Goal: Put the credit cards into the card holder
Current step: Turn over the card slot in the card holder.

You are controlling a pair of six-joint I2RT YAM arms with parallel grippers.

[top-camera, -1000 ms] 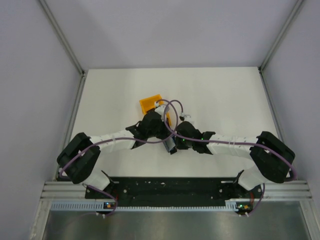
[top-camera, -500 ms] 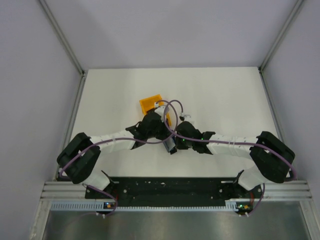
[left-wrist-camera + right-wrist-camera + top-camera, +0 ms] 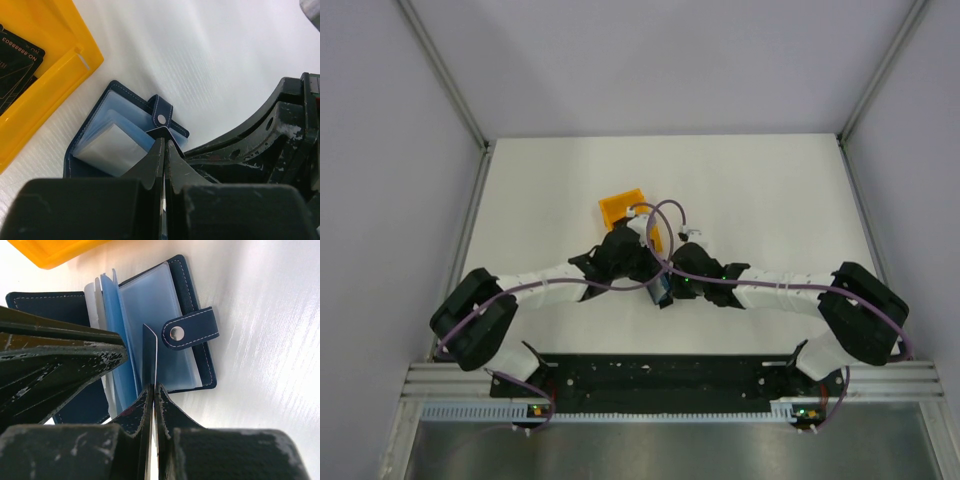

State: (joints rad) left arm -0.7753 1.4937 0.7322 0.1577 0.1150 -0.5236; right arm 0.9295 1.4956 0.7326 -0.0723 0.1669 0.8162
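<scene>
Lying open on the white surface point(image 3: 210, 60), the card holder point(image 3: 160, 310) shows its clear blue sleeves fanned upward. Its snap strap point(image 3: 192, 332) is undone and lies flat to the side. One credit card point(image 3: 150, 357) stands on its edge directly over these sleeves. The right pincer point(image 3: 152, 395) is closed on the near end of it, and the far end points in between two sleeves. I cannot tell whether the card has already entered a pocket or only touches the plastic.

The left pincer point(image 3: 164, 150) is just beside, over the other half of the holder. Its jaws are pressed almost together with something thin and pale between them. This is probably a sleeve that it holds apart for the card, but the pictures do not make it sure.

Near the holder stands the orange bin point(image 3: 75, 52), and at least one more dark card point(image 3: 17, 62) with printed numbers lies inside it. In the top view the two arms meet over the holder and hide it almost fully.

In my judgement the task is in its first half. No card is seen fully seated in a pocket, though the sleeves may hide something. What is left is to slide the held card completely in, release it, then bring the card from the bin and insert it in the same way.
</scene>
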